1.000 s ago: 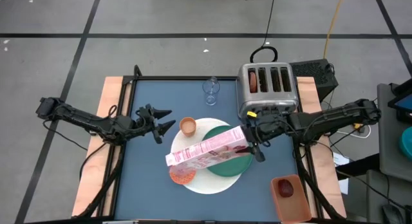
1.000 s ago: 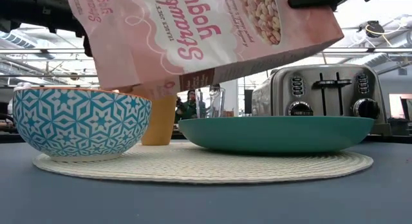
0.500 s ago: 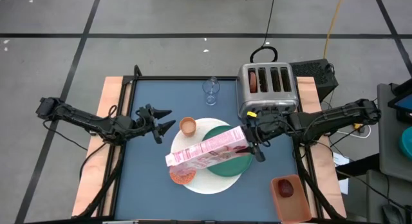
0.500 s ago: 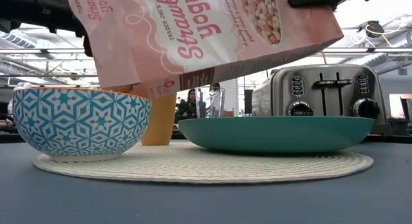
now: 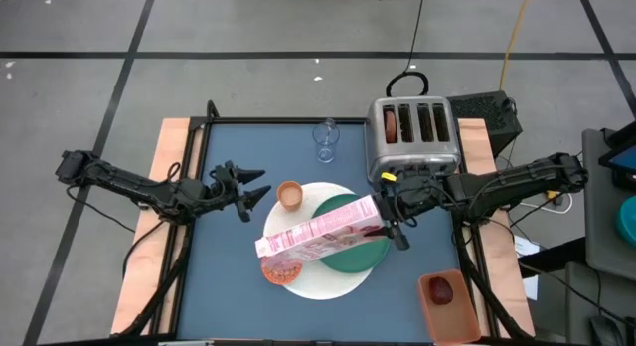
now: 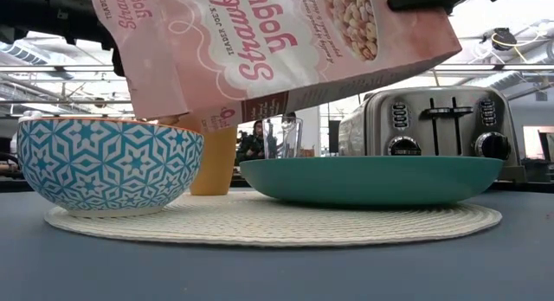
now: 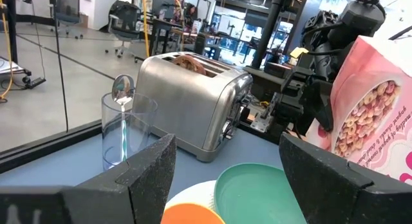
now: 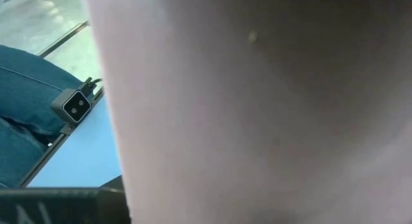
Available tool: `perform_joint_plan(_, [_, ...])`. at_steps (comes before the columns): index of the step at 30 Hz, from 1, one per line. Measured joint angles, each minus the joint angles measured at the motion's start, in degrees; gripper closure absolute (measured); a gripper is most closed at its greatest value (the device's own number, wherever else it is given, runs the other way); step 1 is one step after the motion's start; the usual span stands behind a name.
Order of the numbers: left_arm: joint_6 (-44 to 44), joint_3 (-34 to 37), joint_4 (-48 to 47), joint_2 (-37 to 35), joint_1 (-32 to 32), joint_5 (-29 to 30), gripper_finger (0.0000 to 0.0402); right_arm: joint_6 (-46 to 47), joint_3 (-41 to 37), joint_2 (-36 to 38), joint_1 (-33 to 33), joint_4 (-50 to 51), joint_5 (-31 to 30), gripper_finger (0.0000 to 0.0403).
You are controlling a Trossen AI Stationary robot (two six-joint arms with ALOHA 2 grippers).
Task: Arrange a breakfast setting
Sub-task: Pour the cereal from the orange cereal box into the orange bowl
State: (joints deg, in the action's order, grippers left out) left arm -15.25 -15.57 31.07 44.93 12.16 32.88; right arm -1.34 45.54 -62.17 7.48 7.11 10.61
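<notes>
**Two arms at the table, one holding a cereal box over the bowl**

You have the blue table (image 5: 224, 276) with wood strips down its left and right edges; the front left part and the strip behind the mat lie bare. The toaster (image 5: 413, 137) stands at the back right corner, near the right edge, with something brown in one slot.

The white mat (image 5: 316, 282) sits centre-front, near the front edge. On its right half lies the green plate (image 5: 364, 255). Across both, the pink box (image 5: 316, 233) hangs tilted, its low end over the patterned bowl (image 6: 108, 167) at the mat's front left; that bowl holds reddish cereal.

Your right gripper (image 5: 390, 225) is closed on the box's high end, above the plate's right rim and just in front of the toaster. Your left gripper (image 5: 254, 186) hovers over the table's left side, fingers (image 7: 145, 169) spread wide and holding nothing, well apart from the box.

The orange cup (image 5: 289, 195) stands at the mat's back left edge. The glass (image 5: 325, 139) stands near the back edge, left of the toaster, with a spoon (image 7: 122, 89) upright inside.

On the table, front right, a dark red fruit (image 5: 439, 291) lies on a brown tray (image 5: 455, 321).
</notes>
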Motion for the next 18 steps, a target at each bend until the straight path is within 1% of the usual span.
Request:
perform_joint_plan(10, [0.0, 0.0, 0.02, 0.0, 0.0, 0.0, 0.0124, -0.86, -0.02, 0.0, -0.08, -0.17, -0.05, 0.019])
perform_joint_plan(14, [0.0, 0.0, 0.01, 0.0, -0.01, -0.01, 0.0124, 1.39, -0.02, 0.0, -0.06, -0.04, -0.04, 0.019])
perform_joint_plan(18, [0.0, 0.0, 0.01, 0.0, -0.02, -0.02, 0.0124, 1.26, -0.02, 0.0, -0.06, 0.78, -0.03, 0.019])
